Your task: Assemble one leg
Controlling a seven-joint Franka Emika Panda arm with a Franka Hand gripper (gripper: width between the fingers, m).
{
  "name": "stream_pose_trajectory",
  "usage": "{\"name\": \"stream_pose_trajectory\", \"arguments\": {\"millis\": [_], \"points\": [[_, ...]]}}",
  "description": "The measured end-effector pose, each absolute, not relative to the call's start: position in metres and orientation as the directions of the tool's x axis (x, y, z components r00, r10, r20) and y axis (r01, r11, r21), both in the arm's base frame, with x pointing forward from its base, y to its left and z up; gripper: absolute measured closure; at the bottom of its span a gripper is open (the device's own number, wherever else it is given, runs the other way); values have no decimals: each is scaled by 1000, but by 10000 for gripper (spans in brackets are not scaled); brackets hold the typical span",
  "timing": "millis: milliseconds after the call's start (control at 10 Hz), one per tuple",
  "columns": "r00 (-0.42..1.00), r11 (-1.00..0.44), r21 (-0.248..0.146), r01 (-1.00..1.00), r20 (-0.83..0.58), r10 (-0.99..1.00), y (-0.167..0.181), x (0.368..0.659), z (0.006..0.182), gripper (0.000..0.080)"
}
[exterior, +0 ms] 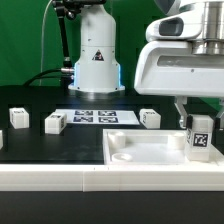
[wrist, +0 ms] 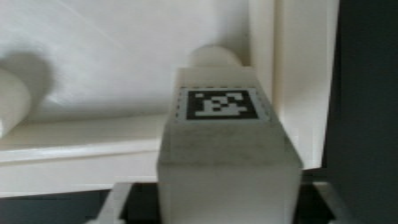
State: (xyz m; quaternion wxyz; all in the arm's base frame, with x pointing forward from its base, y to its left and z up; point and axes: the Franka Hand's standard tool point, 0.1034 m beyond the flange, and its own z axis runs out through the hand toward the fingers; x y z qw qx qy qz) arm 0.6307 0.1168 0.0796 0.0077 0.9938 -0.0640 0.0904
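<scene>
Holding the leg (exterior: pixel 198 139) upright, the gripper (exterior: pixel 198 118) is positioned over the near right corner of the white panel (exterior: pixel 150 152), which lies near the front edge of the desk toward the exterior view's right. The jaws are closed narrowly on the upper part of the leg; in the wrist view the leg (wrist: pixel 222 140) fills the middle of the picture with its tag facing the camera and grey finger pads (wrist: pixel 338 200) showing at its sides.

Risks noted:
- The leg's lower end appears close to the panel's corner recess (wrist: pixel 214 58), but whether contact has been made cannot be told from either view. A sideways offset would seat the leg on the raised rim instead of in the recess.
- A tilted leg could jam or cross-thread if turned in; the panel, not visibly clamped, could be pushed across the desk.
- Slip of the smooth plastic within the pads is possible under downward load.

Containers: the panel is the only tray-like item. Its rounded recesses are seen empty, a second recess (wrist: pixel 15 100) included; nothing is seated in them yet.

Four further legs (exterior: pixel 54 122) are left standing along the middle of the desk, three of them beside the marker board (exterior: pixel 93 117).
</scene>
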Motion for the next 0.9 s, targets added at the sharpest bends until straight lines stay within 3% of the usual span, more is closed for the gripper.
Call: {"name": "stream_pose_trajectory", "arguments": {"millis": [400, 900], "points": [[829, -844, -78, -531, 160, -536, 112, 631, 78, 509], [495, -506, -122, -854, 110, -862, 108, 628, 77, 507]]}}
